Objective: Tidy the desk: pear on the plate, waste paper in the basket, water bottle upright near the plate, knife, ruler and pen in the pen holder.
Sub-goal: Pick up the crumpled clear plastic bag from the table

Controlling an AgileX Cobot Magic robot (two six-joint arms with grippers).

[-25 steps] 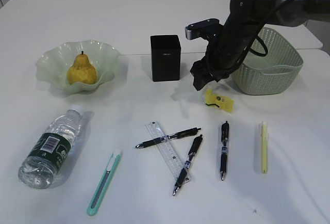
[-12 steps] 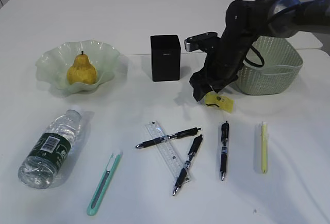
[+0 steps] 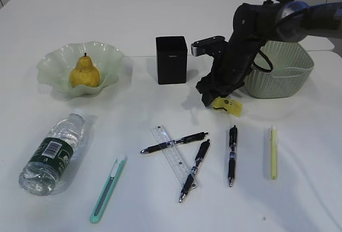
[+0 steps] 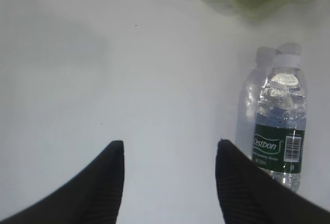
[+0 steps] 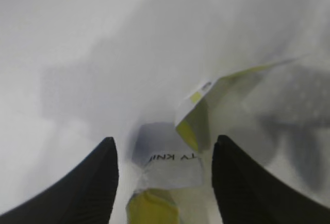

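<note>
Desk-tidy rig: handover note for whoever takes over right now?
Right pincer: down over the yellow waste paper left of the basket, fingers either side, no firm grip visible.
Left pincer: open, empty, over bare table beside the water bottle.
Done: pear sits on the plate.
Left: paper into basket; bottle, lying on its side, upright near plate; knife, ruler and the four pens, e.g., into the pen holder.
</note>
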